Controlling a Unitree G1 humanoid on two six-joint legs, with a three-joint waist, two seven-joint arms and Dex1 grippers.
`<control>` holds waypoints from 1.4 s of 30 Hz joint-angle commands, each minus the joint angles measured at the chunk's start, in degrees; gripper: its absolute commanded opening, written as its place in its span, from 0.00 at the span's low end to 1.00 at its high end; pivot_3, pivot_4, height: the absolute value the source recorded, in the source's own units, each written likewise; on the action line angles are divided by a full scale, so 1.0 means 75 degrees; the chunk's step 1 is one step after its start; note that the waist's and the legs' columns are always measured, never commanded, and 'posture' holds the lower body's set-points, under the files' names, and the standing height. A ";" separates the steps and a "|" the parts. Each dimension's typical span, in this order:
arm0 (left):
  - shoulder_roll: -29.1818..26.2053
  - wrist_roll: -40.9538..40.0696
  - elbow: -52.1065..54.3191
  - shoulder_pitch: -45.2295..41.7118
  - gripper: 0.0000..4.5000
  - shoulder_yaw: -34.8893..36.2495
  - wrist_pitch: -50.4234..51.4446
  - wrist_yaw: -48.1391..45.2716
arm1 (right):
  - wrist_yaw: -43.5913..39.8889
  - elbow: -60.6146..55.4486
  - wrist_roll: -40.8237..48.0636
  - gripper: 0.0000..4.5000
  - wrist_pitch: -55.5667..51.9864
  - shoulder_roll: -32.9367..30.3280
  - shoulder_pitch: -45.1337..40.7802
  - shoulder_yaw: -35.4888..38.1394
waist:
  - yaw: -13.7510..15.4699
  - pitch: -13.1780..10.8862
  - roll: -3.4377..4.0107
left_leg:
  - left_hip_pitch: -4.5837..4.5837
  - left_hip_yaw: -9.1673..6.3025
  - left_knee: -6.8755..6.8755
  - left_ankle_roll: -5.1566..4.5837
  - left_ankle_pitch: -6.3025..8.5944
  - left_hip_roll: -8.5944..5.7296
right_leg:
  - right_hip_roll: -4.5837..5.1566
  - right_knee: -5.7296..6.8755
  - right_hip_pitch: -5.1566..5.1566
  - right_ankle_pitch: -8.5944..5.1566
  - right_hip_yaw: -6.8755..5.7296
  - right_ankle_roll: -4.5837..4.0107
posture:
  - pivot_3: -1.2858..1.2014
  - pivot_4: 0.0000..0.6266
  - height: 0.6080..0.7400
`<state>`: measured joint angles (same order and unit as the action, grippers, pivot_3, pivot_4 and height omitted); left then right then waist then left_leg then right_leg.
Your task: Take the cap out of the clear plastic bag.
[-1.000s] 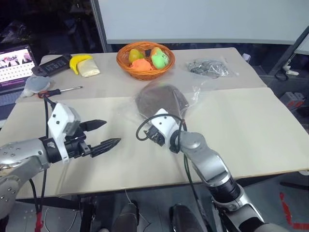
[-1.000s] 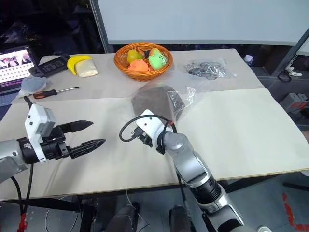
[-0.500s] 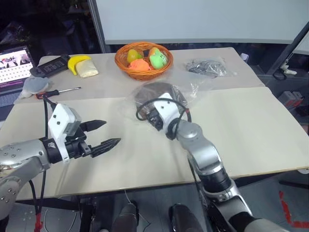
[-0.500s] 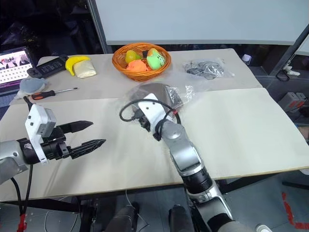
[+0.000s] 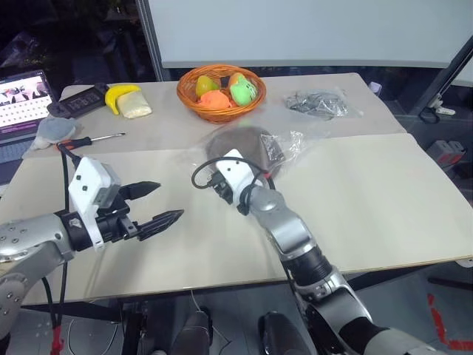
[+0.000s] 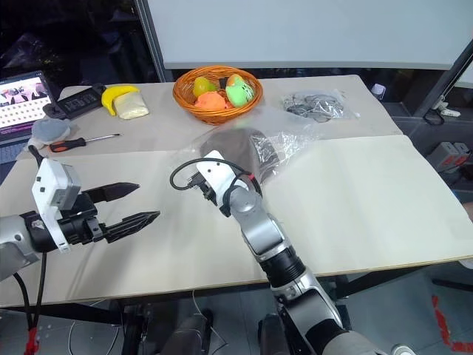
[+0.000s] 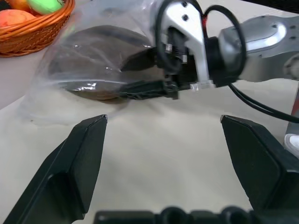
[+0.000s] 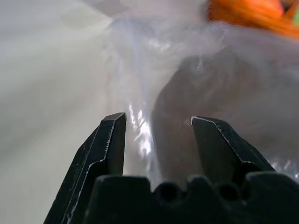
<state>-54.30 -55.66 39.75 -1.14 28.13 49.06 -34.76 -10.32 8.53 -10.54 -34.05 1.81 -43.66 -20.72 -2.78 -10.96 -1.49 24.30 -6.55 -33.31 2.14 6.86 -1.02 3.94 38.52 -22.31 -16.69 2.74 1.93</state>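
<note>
The brown-grey cap [image 5: 247, 142] lies flat inside the clear plastic bag [image 5: 293, 140] at mid-table, just in front of the basket. My right gripper [image 7: 119, 80] is open at the bag's near left edge. Its fingers [image 8: 110, 140] stand apart, with crinkled plastic and the cap's rim [image 8: 187, 112] right ahead of the gap. I cannot tell whether they touch the plastic. My left gripper [image 5: 153, 203] hangs open and empty above the table's front left, well away from the bag.
An orange wicker basket [image 5: 222, 111] of fruit stands behind the bag. A small clear bag of dark bits [image 5: 319, 103] lies at back right. A banana [image 5: 120, 93], screwdriver [image 5: 92, 139], grey cloth lump [image 5: 53, 129] and laptop [image 5: 21, 103] sit at far left.
My right gripper has moved forward and to the left, up to the near left edge of the bag, and turned toward the cap. The left arm has stayed still.
</note>
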 commanded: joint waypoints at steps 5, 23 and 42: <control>-0.0069 -0.0149 0.0171 0.0019 0.93 0.0247 -0.0028 0.0115 | 0.0363 0.0214 -0.0690 0.61 0.0972 -0.0223 -0.0344 -0.0137 | 0.0017 0.0000 0.0000 | 0.0001 0.0000 0.0000 0.0000 0.0000 0.0000 | 0.0000 0.0000 0.0001 0.0000 0.0000 0.0000 | 0.52 0.24 1.00; -0.0019 -0.0208 0.0221 0.0007 0.93 0.0166 -0.0092 0.0206 | 0.0251 0.0067 -0.1095 0.01 0.0429 -0.0484 -0.0055 0.0137 | 0.0015 0.0000 0.0000 | 0.0000 0.0000 0.0000 0.0000 0.0000 0.0000 | 0.0000 0.0000 0.0001 0.0000 0.0000 -0.0001 | 0.52 0.24 1.00; 0.2890 0.1301 -0.1619 -0.3167 0.93 -0.2193 -0.0505 0.2578 | -0.1946 -0.2401 0.2219 0.01 -0.1786 -0.1574 -0.0840 0.2567 | 0.0045 0.0001 -0.0002 | 0.0008 0.0000 -0.0007 -0.0002 0.0000 -0.0007 | 0.0002 0.0006 0.0004 0.0000 0.0000 0.0002 | 0.52 0.24 1.00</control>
<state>-38.43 -43.36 29.60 -20.25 11.52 43.75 -23.18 -21.72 -4.15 4.32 -46.81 -8.39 -50.57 0.97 -2.45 -10.95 -1.51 24.40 -6.54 -33.38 2.13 6.86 -1.07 3.96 38.56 -22.31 -16.69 2.73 1.94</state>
